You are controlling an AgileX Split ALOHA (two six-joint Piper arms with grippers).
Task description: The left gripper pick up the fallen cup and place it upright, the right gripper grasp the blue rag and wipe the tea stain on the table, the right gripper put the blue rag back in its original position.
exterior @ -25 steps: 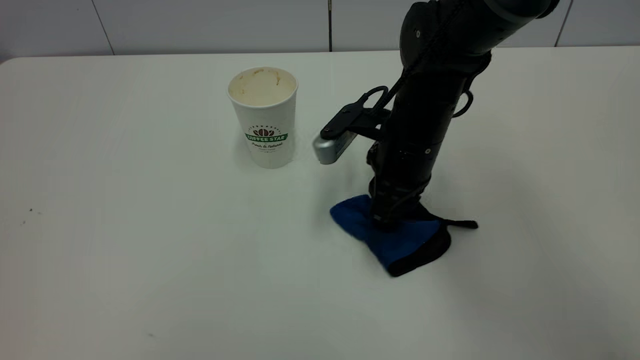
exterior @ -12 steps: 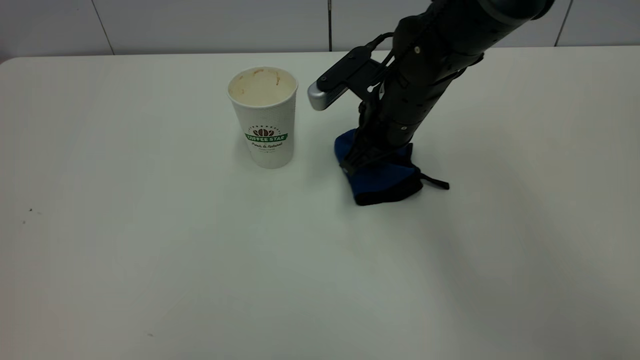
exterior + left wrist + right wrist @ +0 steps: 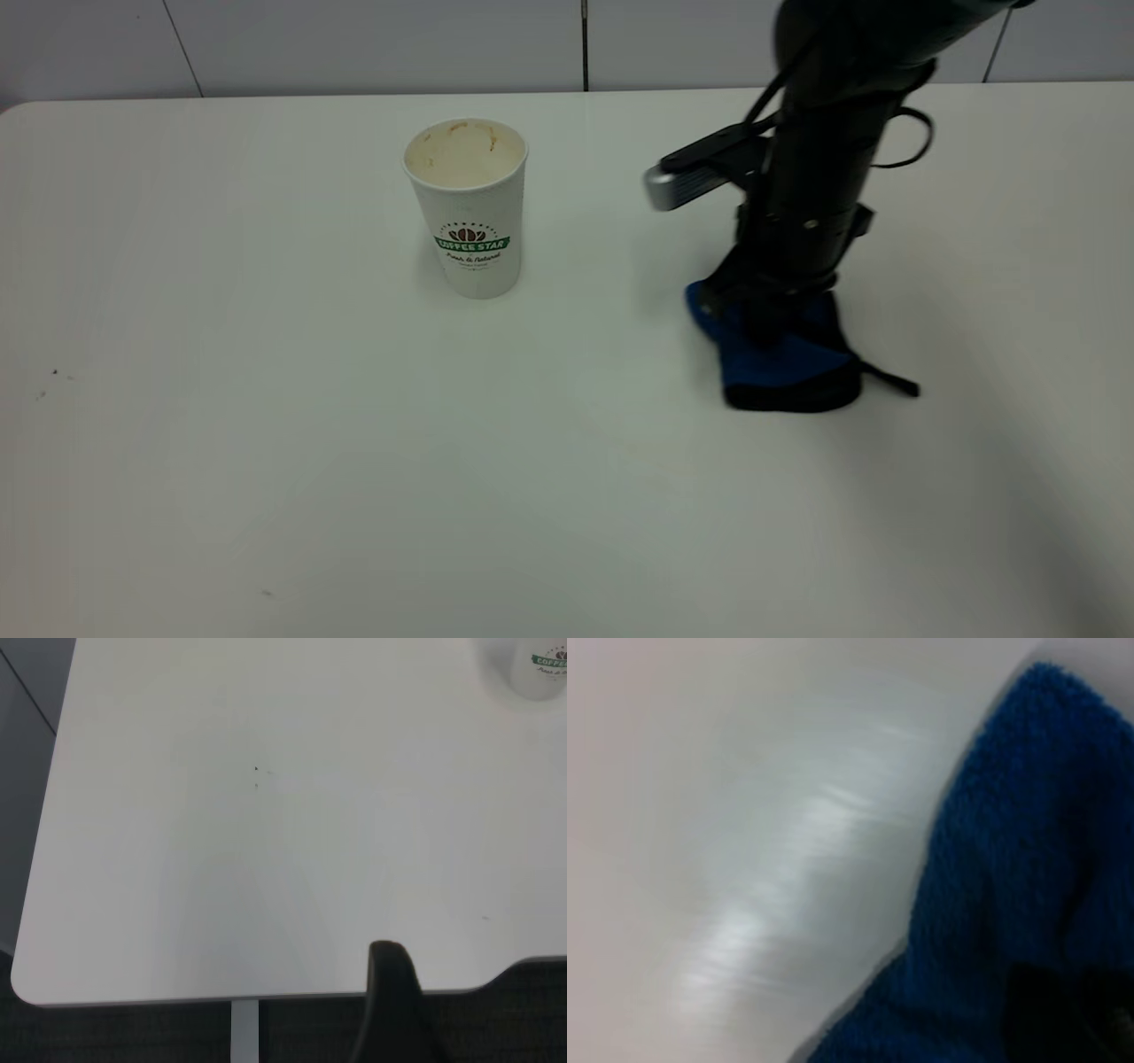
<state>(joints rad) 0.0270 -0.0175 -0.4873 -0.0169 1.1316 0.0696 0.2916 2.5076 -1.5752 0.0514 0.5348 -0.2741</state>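
The white cup (image 3: 467, 208) with the green logo stands upright at the table's (image 3: 221, 399) back middle; its base (image 3: 536, 669) also shows in the left wrist view. My right gripper (image 3: 769, 326) points down and is shut on the blue rag (image 3: 784, 363), which rests on the table well to the right of the cup. The right wrist view is filled by the blue rag (image 3: 1010, 895) over glossy white tabletop. No tea stain shows. My left gripper (image 3: 394, 1010) hangs over the table's edge (image 3: 133, 997), far from the cup and out of the exterior view.
Tiny black specks (image 3: 53, 373) mark the left side of the table, seen too as specks (image 3: 257, 771) in the left wrist view. A tiled wall (image 3: 354, 44) runs behind the table. The rag's black strap (image 3: 890, 381) trails to the right.
The right gripper carried the rag from the table's front middle back toward the cup, then swept it right to its present spot. The cup has not moved.
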